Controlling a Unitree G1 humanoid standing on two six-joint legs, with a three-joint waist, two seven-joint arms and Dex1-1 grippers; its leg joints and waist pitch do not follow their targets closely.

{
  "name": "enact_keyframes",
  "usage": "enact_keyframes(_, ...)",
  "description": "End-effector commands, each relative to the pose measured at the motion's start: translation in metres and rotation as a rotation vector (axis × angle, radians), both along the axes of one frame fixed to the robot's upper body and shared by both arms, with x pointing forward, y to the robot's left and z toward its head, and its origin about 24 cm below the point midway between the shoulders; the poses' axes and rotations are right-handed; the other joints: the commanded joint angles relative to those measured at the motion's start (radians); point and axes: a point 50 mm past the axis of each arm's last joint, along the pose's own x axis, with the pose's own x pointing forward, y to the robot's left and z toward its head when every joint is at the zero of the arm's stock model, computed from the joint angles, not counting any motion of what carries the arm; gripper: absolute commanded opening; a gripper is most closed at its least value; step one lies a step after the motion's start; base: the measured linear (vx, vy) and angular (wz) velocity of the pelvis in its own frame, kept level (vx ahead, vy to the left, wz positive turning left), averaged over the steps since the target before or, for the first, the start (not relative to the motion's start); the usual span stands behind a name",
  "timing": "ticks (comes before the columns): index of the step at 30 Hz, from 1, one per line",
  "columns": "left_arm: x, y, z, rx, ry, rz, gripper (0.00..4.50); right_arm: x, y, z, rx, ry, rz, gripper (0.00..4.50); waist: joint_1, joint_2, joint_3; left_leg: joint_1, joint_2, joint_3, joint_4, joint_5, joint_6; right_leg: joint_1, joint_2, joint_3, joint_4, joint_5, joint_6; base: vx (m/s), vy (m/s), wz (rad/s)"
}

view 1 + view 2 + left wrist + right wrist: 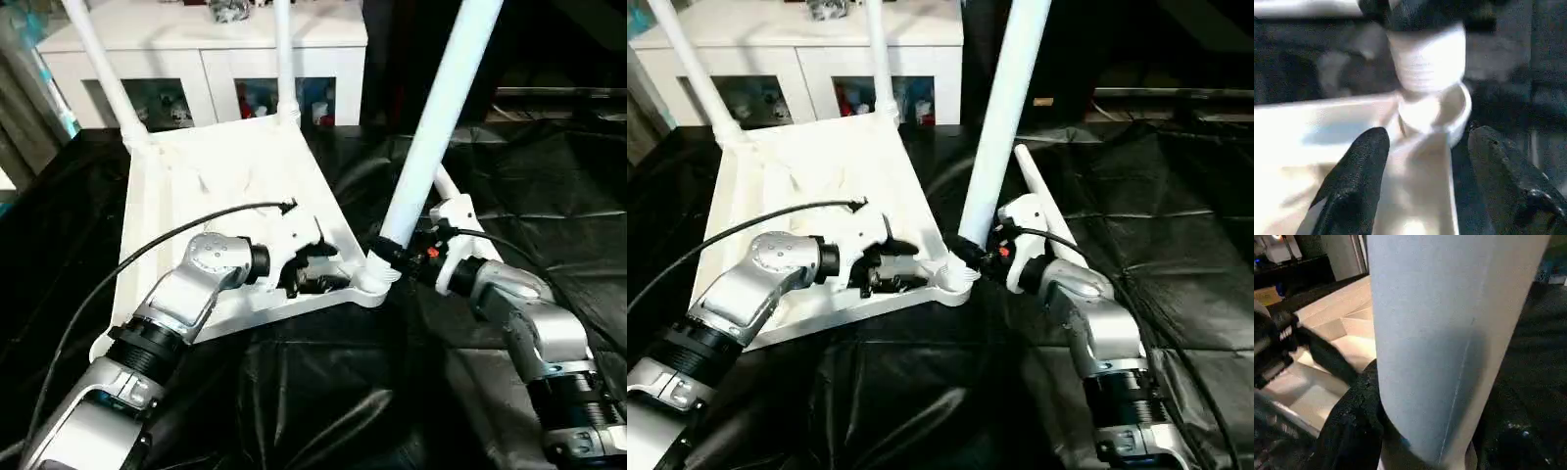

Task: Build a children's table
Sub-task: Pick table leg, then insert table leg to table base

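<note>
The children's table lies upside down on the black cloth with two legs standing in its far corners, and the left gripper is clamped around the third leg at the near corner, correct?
Not quite: the right gripper, not the left, is clamped around that third leg, as the right eye view shows. The left gripper is open over the children's table beside that socket.

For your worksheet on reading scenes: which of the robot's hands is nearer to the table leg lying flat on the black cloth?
Right. The right hand grips the upright leg beside the lying leg; the left hand is over the tabletop's underside, farther away.
</note>
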Motion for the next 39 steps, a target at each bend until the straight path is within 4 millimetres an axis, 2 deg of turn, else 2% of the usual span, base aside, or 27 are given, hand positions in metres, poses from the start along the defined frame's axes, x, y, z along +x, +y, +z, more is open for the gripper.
enact_keyframes(1,-0.001,0.003,-0.002,0.029,0.003,-0.014,2.95,0.003,0.005,0.006,-0.001,-0.025,0.015,1.91,0.002,-0.007,-0.077,0.026,0.059,-0.032,-0.064,-0.189,0.03,0.044,-0.073,0.047,-0.071,-0.16,-0.237,0.0,0.0,0.0)
enact_keyframes(5,-0.002,0.009,-0.008,0.077,0.024,0.003,2.95,0.001,0.007,0.005,0.0,-0.02,0.024,1.91,0.001,-0.009,-0.077,0.024,0.058,-0.032,-0.064,-0.181,0.037,0.044,-0.072,0.047,-0.069,-0.129,-0.246,0.0,0.0,0.0)
enact_keyframes(6,-0.002,0.011,-0.01,0.095,0.029,0.014,2.67,0.001,0.008,0.004,0.001,-0.02,0.026,1.91,0.001,-0.008,-0.078,0.025,0.059,-0.032,-0.064,-0.18,0.038,0.043,-0.072,0.047,-0.068,-0.127,-0.246,0.0,0.0,0.0)
enact_keyframes(9,-0.002,0.012,-0.014,0.105,0.045,0.043,2.54,0.001,0.01,0.004,0.003,-0.019,0.031,1.91,0.001,-0.007,-0.078,0.025,0.058,-0.031,-0.062,-0.17,0.042,0.043,-0.072,0.047,-0.068,-0.119,-0.25,0.0,0.0,0.0)
enact_keyframes(12,-0.001,0.014,-0.016,0.089,0.071,0.064,2.19,0.001,0.012,0.003,0.006,-0.017,0.039,1.91,0.002,-0.006,-0.078,0.025,0.058,-0.031,-0.062,-0.167,0.045,0.043,-0.072,0.047,-0.067,-0.112,-0.255,0.0,0.0,0.0)
enact_keyframes(16,-0.002,0.015,-0.018,0.054,0.102,0.08,2.08,0.001,0.016,0.002,0.005,-0.01,0.05,1.91,0.001,-0.006,-0.077,0.026,0.058,-0.032,-0.063,-0.181,0.04,0.043,-0.073,0.047,-0.069,-0.129,-0.254,0.0,0.0,0.0)
enact_keyframes(17,-0.003,0.015,-0.019,0.043,0.106,0.078,1.81,0.001,0.016,0.002,0.0,-0.005,0.055,1.91,0.002,-0.006,-0.077,0.026,0.059,-0.032,-0.063,-0.18,0.039,0.043,-0.073,0.047,-0.069,-0.129,-0.253,0.0,0.0,0.0)
enact_keyframes(19,-0.003,0.015,-0.019,0.028,0.108,0.074,1.71,0.001,0.017,0.0,-0.012,0.004,0.06,1.91,0.002,-0.005,-0.078,0.025,0.059,-0.032,-0.064,-0.182,0.039,0.043,-0.073,0.047,-0.069,-0.126,-0.253,0.0,0.0,0.0)
enact_keyframes(20,-0.004,0.017,-0.02,0.031,0.111,0.07,1.62,0.001,0.017,-0.001,-0.024,0.012,0.061,1.91,0.001,-0.012,-0.077,0.025,0.059,-0.032,-0.065,-0.184,0.04,0.043,-0.072,0.047,-0.07,-0.13,-0.252,0.0,0.0,0.0)
enact_keyframes(21,-0.004,0.017,-0.021,0.033,0.111,0.07,1.47,0.002,0.017,-0.001,-0.025,0.013,0.061,1.91,0.002,-0.008,-0.078,0.026,0.059,-0.032,-0.064,-0.181,0.039,0.043,-0.073,0.047,-0.067,-0.132,-0.253,0.0,0.0,0.0)
enact_keyframes(28,-0.004,0.019,-0.023,0.018,0.123,0.076,0.9,0.005,0.019,-0.004,-0.056,0.035,0.064,1.91,0.002,-0.013,-0.078,0.024,0.058,-0.031,-0.062,-0.161,0.047,0.043,-0.074,0.048,-0.067,-0.121,-0.251,0.0,0.0,0.0)
enact_keyframes(30,-0.004,0.021,-0.024,0.023,0.127,0.07,0.65,0.006,0.02,-0.005,-0.064,0.039,0.058,1.91,0.002,-0.012,-0.077,0.024,0.058,-0.03,-0.062,-0.165,0.047,0.042,-0.074,0.048,-0.069,-0.132,-0.251,0.0,0.0,0.0)
enact_keyframes(33,-0.006,0.024,-0.028,0.057,0.131,0.061,0.51,0.009,0.02,-0.006,-0.072,0.043,0.052,1.91,0.001,-0.01,-0.076,0.027,0.059,-0.032,-0.064,-0.183,0.04,0.04,-0.074,0.047,-0.07,-0.158,-0.248,0.0,0.0,0.0)
enact_keyframes(39,-0.007,0.027,-0.031,0.088,0.135,0.055,0.13,0.013,0.023,-0.006,-0.082,0.056,0.057,1.91,-0.003,-0.013,-0.072,0.028,0.059,-0.033,-0.067,-0.222,0.019,0.039,-0.075,0.049,-0.077,-0.227,-0.231,0.0,0.0,0.0)
